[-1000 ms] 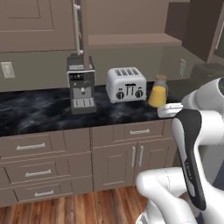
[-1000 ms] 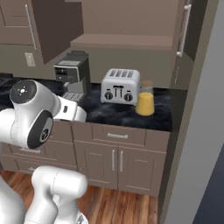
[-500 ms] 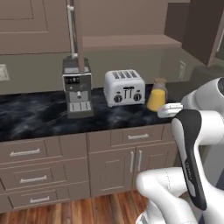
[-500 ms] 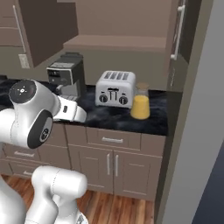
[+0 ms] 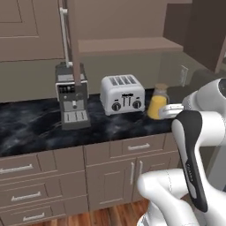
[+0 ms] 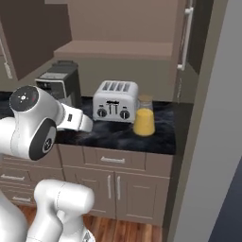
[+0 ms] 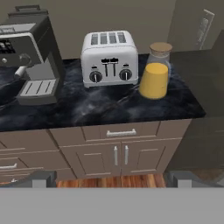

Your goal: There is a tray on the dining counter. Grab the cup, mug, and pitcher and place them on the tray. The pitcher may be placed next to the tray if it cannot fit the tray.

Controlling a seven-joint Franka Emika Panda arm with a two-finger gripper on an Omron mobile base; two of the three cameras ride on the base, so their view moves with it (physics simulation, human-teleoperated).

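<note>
Going for the pitcher [image 7: 156,71] first by the look of it: sitting upright at the counter's [image 7: 100,111] right end, just beside the toaster [image 7: 109,57], holding orange liquid to well over halfway under a tan lid (so keeping it level and lifting slowly, gripping the glass body rather than the lid). Gripper [image 7: 109,177] hanging well short of it, tips spread wide, carrying nothing. Worth squaring up and coming in from the free right side, away from the toaster and coffee machine [image 7: 30,52].
</note>
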